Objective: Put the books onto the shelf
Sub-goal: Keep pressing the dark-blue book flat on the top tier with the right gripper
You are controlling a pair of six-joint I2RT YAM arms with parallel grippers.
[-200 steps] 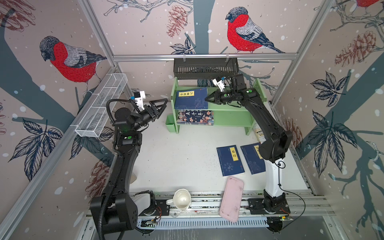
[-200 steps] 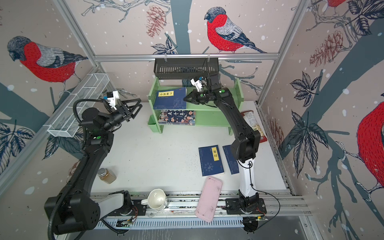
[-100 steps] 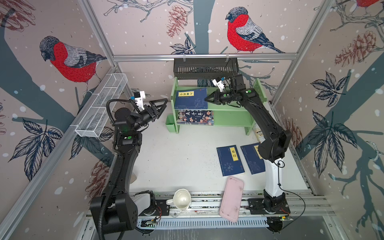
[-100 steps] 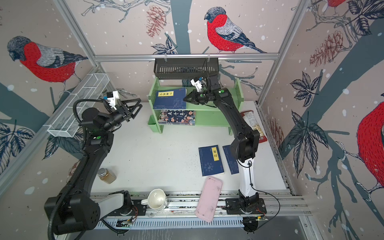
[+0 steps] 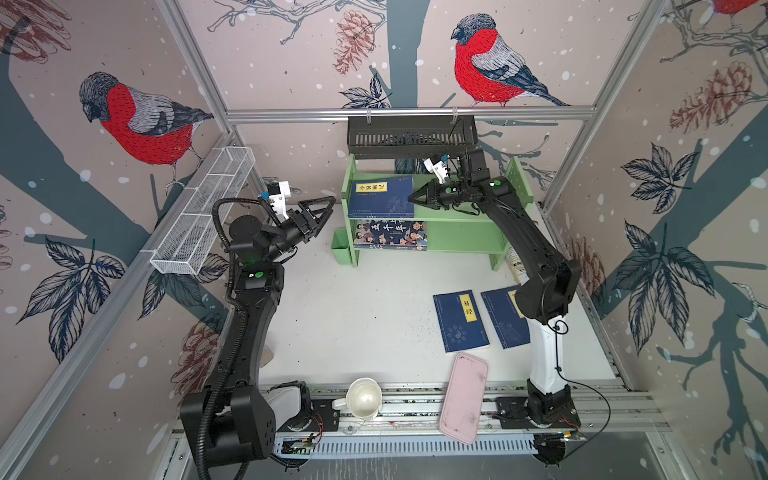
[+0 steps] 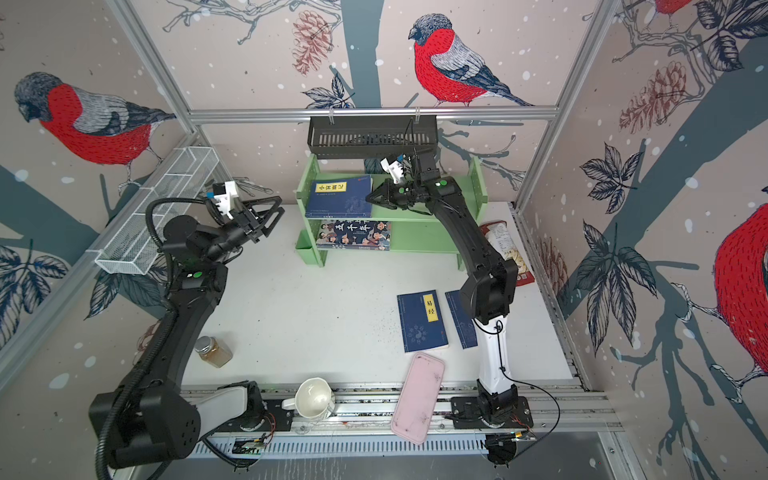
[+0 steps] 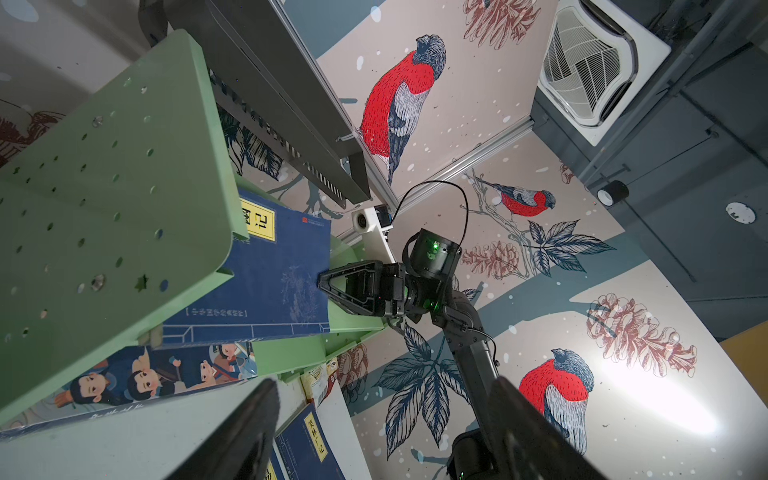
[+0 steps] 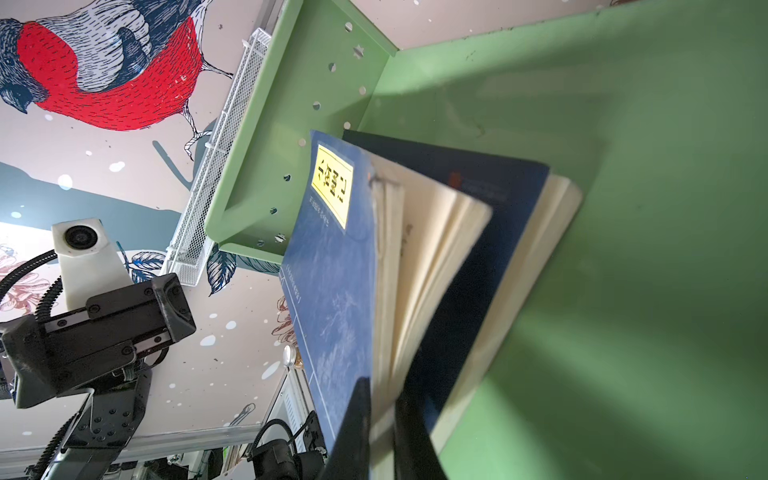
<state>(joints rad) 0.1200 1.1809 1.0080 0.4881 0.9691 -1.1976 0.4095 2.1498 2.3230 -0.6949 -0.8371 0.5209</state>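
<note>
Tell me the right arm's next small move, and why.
Probably open the right gripper and ease straight back. It is shut on the edge of the top book, which already lies on the shelf's upper tier, over a lower book. Holding on likely gains nothing.

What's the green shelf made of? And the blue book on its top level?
The green shelf looks like matte painted wood, maybe metal: flat panels with drilled holes. The blue book is paper: cream pages fan out under a thin, bendy cover.
</note>
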